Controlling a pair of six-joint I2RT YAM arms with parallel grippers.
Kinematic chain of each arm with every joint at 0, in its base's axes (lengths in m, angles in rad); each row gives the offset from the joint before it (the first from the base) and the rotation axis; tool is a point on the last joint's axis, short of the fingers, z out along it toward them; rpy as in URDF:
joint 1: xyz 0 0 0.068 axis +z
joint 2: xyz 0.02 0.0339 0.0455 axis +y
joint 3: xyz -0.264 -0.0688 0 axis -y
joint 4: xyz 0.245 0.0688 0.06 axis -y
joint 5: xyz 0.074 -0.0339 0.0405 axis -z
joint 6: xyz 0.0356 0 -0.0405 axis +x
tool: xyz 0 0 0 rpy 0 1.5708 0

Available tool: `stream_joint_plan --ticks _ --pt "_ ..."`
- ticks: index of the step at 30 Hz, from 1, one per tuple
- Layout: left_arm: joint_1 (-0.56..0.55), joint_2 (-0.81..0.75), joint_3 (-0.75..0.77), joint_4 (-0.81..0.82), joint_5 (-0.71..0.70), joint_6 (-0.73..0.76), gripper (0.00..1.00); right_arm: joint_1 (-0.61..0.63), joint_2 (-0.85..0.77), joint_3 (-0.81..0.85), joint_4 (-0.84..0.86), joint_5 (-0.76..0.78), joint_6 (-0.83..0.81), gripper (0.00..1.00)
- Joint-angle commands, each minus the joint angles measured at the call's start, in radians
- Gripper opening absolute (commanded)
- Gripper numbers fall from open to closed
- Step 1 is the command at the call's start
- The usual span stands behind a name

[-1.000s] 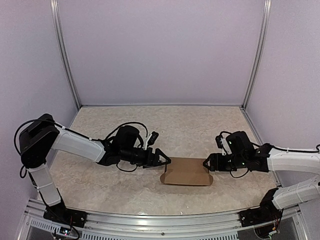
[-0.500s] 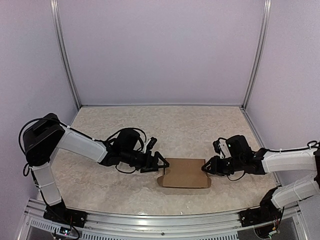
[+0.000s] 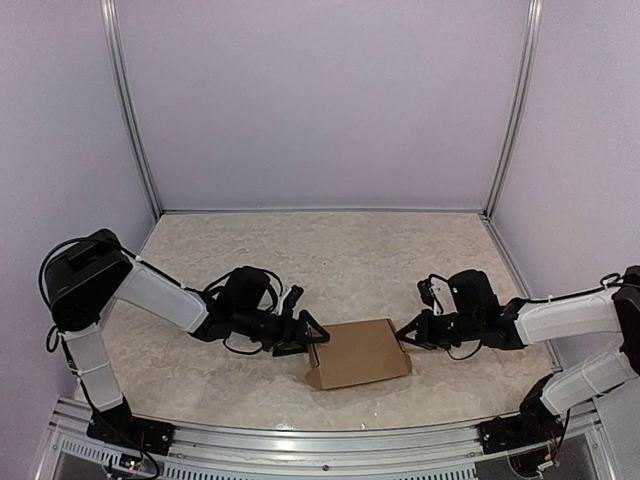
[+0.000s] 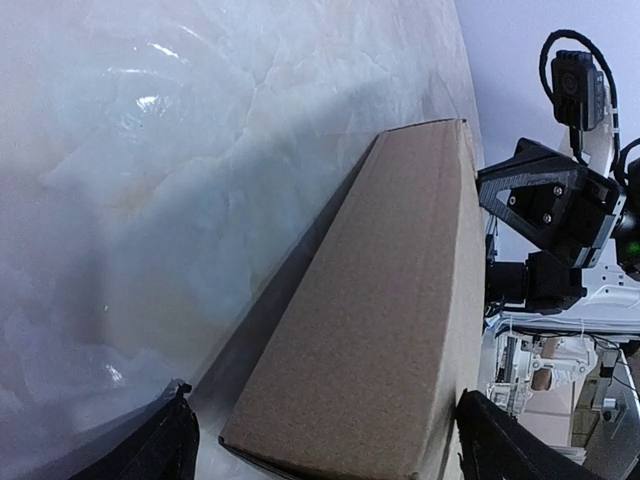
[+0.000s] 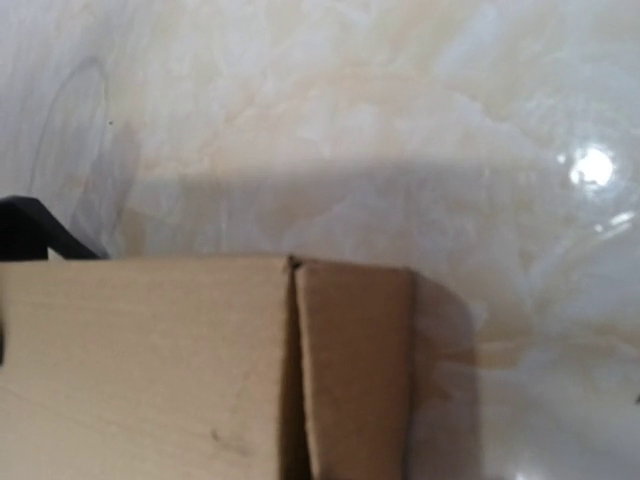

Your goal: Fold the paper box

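The paper box (image 3: 358, 352) is a closed brown oblong lying skewed on the table, its left end nearer the front. My left gripper (image 3: 316, 340) is open at the box's left end. In the left wrist view the box (image 4: 380, 320) runs away between the two dark fingertips (image 4: 165, 445). My right gripper (image 3: 404, 335) is shut, its tip against the box's far right corner. The right wrist view shows the box top (image 5: 140, 370) and a folded end flap (image 5: 355, 370); that gripper's own fingers are out of its frame.
The marble-patterned table (image 3: 330, 255) is enclosed by lilac walls with metal corner posts (image 3: 130, 110). An aluminium rail (image 3: 300, 445) runs along the near edge by the arm bases. A black piece of the left gripper (image 5: 30, 230) shows beyond the box in the right wrist view.
The right gripper closed and moved left against the box's right end. The box slid left and turned, its left end swinging toward the front. The left gripper drew back left and opened slightly wider.
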State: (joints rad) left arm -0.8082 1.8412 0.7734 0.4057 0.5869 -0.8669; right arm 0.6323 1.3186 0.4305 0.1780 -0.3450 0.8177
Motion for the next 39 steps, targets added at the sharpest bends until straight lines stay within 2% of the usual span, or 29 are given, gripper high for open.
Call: stream_joint_plan --ticks 1,14,23,34,39 --pt "0.006 -0.024 -0.049 0.047 0.005 -0.062 0.87 -0.005 0.033 -0.022 0.025 -0.03 0.006 0.0" --pt "-0.006 -0.044 -0.186 0.41 0.026 -0.353 0.86 0.043 0.024 -0.034 0.081 0.04 0.061 0.0" --pt "-0.03 -0.019 -0.226 0.614 0.039 -0.483 0.79 0.086 0.042 -0.026 0.121 0.084 0.105 0.0" --pt "-0.037 -0.034 -0.256 0.628 0.036 -0.495 0.7 0.109 0.035 -0.009 0.095 0.129 0.106 0.0" --pt "-0.037 -0.033 -0.257 0.628 0.039 -0.494 0.62 0.113 0.023 0.0 0.077 0.138 0.1 0.0"
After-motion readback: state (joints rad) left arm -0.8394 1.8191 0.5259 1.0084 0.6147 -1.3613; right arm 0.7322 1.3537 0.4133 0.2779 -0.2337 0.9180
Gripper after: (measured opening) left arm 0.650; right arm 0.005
